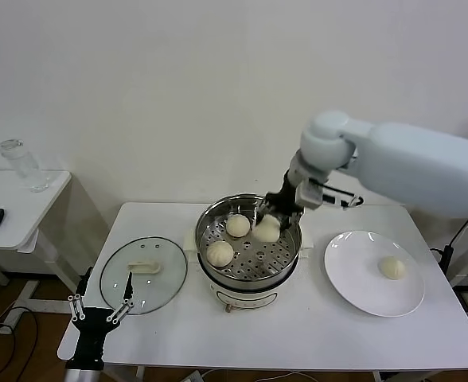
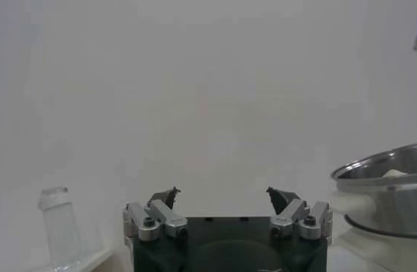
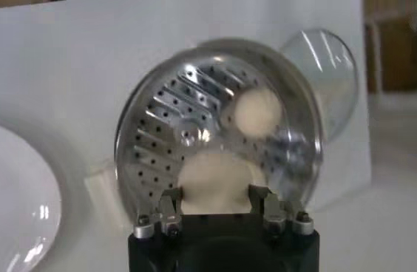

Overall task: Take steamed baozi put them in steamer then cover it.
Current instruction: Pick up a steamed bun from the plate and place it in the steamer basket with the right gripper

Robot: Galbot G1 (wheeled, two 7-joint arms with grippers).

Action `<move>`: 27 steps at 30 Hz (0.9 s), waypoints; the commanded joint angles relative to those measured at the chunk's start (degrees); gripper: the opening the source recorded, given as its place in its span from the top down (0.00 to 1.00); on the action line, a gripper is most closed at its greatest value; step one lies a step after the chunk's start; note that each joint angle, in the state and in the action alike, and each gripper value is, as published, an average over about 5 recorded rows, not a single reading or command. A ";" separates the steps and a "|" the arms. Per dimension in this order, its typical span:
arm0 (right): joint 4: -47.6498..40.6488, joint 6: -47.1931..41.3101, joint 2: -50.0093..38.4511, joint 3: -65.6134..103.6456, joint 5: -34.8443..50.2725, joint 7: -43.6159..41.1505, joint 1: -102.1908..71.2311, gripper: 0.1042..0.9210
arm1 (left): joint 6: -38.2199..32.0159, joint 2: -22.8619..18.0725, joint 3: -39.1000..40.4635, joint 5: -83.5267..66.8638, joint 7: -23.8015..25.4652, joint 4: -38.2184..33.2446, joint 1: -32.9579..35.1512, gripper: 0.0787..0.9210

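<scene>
Right gripper (image 1: pixel 271 216) hovering over the steamer (image 1: pixel 248 274), fingers clamping a steamed baozi (image 1: pixel 267 230) at its far right, left gripper (image 1: pixel 101 307) idling open near the glass lid (image 1: pixel 143 274).

no readable text, no labels, no brand marks, no numbers, no signs on any surface

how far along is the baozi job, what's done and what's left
Done: two cream-white pleated buns lie on the perforated tray of the round stainless-steel steamer. In hand: the right end effector grips a third bun over the tray. Left: one bun on the round white plate, then the flat glass lid, lying beside the steamer. The left end effector waits open at the table's near-left edge.
</scene>
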 commanded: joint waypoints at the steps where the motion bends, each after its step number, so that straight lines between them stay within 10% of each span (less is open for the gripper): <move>1: 2.51 8.03 3.26 -2.32 -8.44 -0.30 -5.17 0.35 | -0.03 -0.20 0.01 0.01 -0.05 -0.15 0.30 0.12; 27: 1.22 11.35 5.20 -0.19 -11.13 0.91 -7.63 0.25 | -0.33 -0.65 -0.12 -0.07 -0.07 0.60 -0.05 0.12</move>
